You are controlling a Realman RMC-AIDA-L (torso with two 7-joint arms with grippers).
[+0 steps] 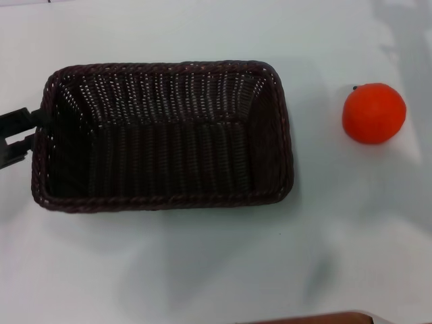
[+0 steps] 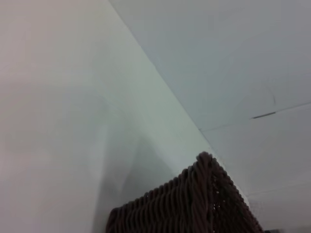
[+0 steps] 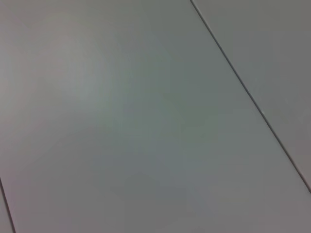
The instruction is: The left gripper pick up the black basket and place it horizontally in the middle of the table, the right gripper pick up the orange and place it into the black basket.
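Note:
The black basket [image 1: 162, 135] lies flat on the table [image 1: 202, 270] with its long side across the head view, a little left of the middle, and it is empty. My left gripper [image 1: 17, 135] is at the basket's left short wall, touching its rim. The left wrist view shows one braided corner of the basket [image 2: 194, 204] close up. The orange [image 1: 374, 113] sits on the table to the right of the basket, a clear gap away from it. My right gripper is out of view; its wrist view shows only a pale flat surface with thin seams.
A brown edge [image 1: 317, 317] shows at the bottom of the head view. Bare table lies in front of the basket and between the basket and the orange.

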